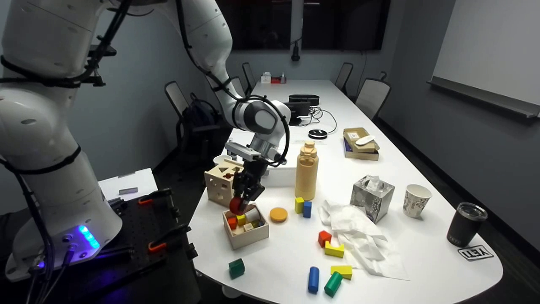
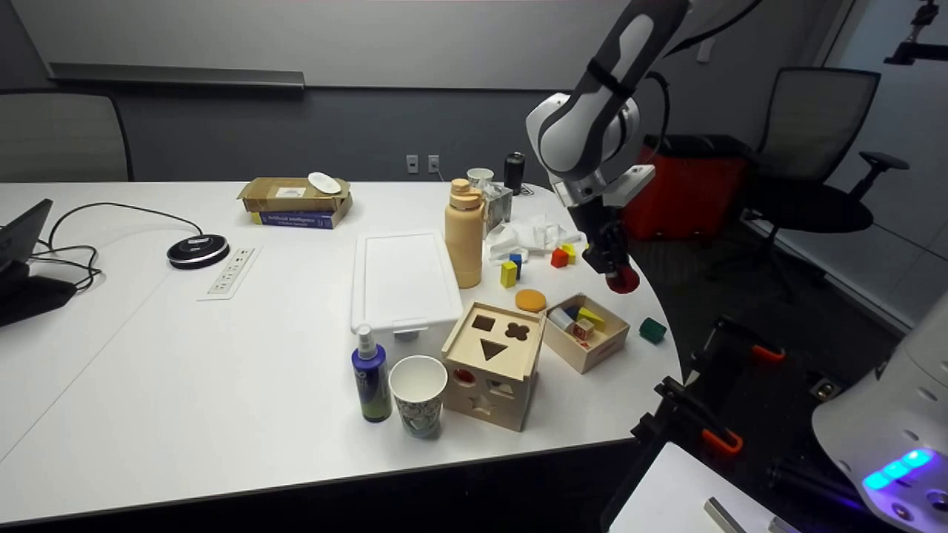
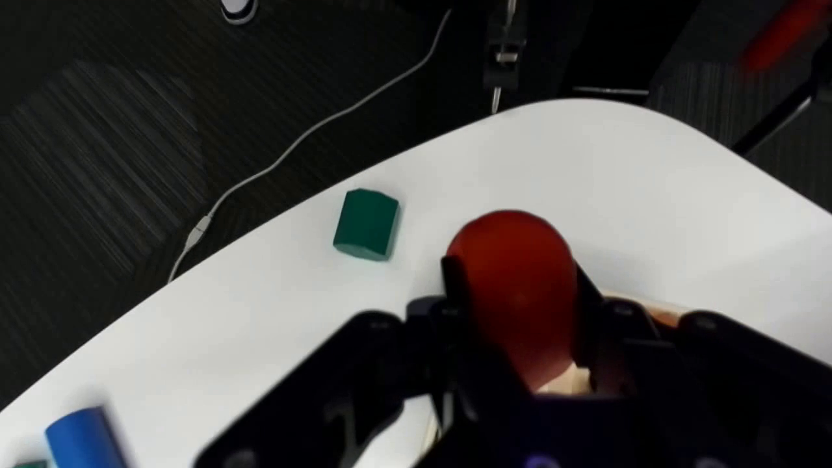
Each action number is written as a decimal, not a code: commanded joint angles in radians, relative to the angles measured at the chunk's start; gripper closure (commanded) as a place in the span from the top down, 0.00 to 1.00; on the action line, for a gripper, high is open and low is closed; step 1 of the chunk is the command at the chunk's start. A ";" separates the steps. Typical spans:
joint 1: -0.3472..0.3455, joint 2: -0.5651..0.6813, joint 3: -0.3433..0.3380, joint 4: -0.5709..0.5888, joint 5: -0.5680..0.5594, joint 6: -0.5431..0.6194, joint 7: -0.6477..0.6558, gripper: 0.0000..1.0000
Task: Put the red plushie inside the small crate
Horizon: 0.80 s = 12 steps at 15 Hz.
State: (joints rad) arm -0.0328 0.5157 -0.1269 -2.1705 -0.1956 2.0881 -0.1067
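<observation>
The red plushie (image 1: 236,205) is a small rounded red toy, also seen in the other views (image 2: 623,280) (image 3: 517,260). My gripper (image 1: 246,197) is shut on it; in the wrist view one finger presses on each side of the toy, which sticks out past the fingertips. The small crate (image 1: 249,240) is a low light-tan open box on the table holding several blocks. In an exterior view the gripper and toy are above its far edge (image 2: 566,348). In the wrist view the gripper (image 3: 517,286) hides most of the crate.
The wooden cube (image 1: 218,191) stands beside the crate, with the tan bottle (image 1: 306,173) and white bin (image 2: 405,277) near. An orange disc (image 1: 278,215) and a green block (image 3: 367,224) lie close to the crate. Yellow and blue blocks (image 1: 307,209) stand farther off.
</observation>
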 commanded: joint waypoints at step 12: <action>0.039 0.054 0.041 -0.131 -0.113 0.358 0.049 0.12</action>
State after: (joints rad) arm -0.0007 0.5501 -0.0859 -2.2919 -0.2891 2.3839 -0.0705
